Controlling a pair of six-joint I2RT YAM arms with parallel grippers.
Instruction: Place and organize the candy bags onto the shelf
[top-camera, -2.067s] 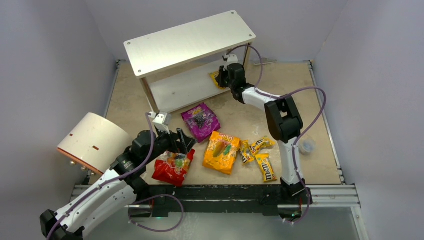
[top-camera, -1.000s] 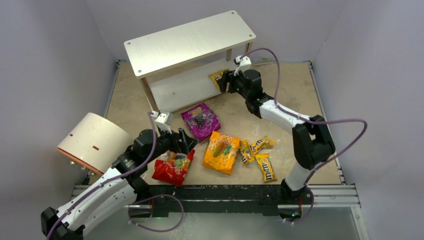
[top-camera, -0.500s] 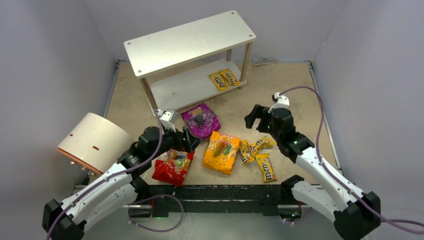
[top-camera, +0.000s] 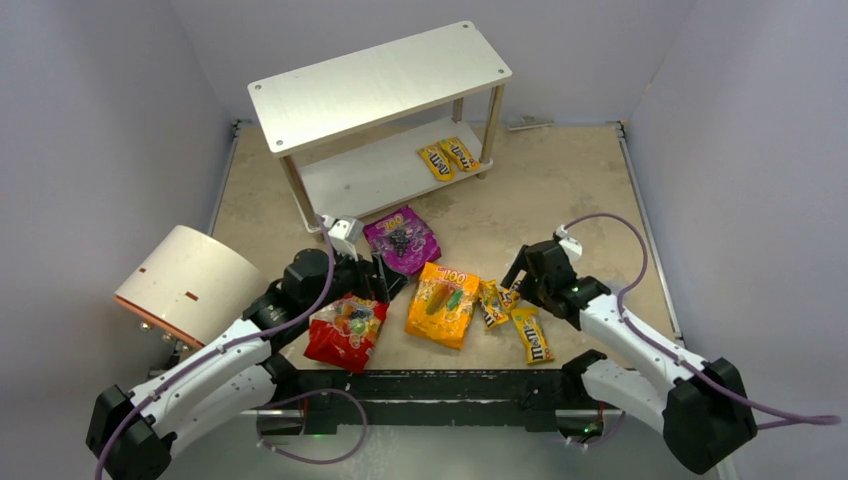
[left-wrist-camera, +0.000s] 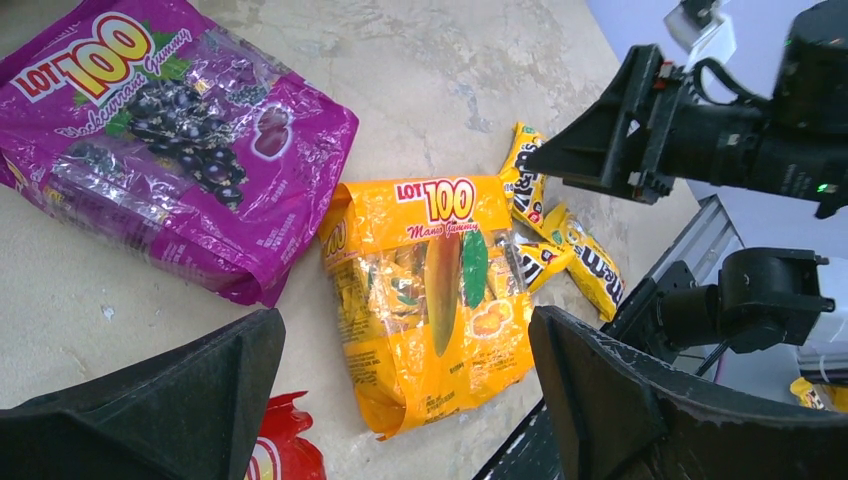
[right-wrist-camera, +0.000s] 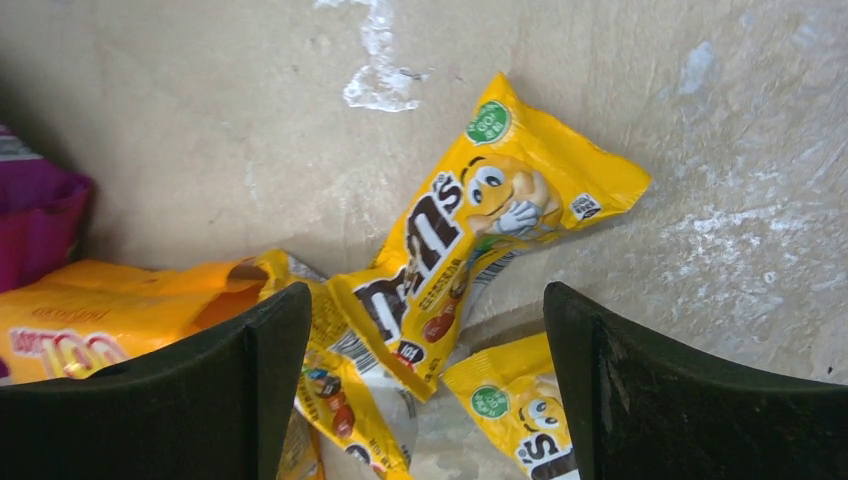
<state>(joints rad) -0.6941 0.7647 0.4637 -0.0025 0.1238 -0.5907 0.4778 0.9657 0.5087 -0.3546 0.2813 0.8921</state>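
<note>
Mottled beige tabletop (top-camera: 570, 180): the orange mango pouch (left-wrist-camera: 430, 290) lies flat beyond the left gripper's spread jaws. The purple grape pouch (left-wrist-camera: 170, 150) sits out past the tips, and the red pouch (left-wrist-camera: 285, 455) pokes in beside one finger. Between the jaws of the right gripper (right-wrist-camera: 425, 295), one M&M's packet (right-wrist-camera: 480, 240) lies across a second packet (right-wrist-camera: 345, 400), with a third packet (right-wrist-camera: 510, 415) just beside. The shelf (top-camera: 380, 80) stands well beyond both.

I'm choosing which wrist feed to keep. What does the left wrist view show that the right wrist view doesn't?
Left wrist only: a corner of the red bag and the right gripper. Right wrist only: the whole face of the topmost M&M's packet. Both: the orange bag, the purple bag (only an edge in the right wrist view), and the other M&M's packets.
</note>
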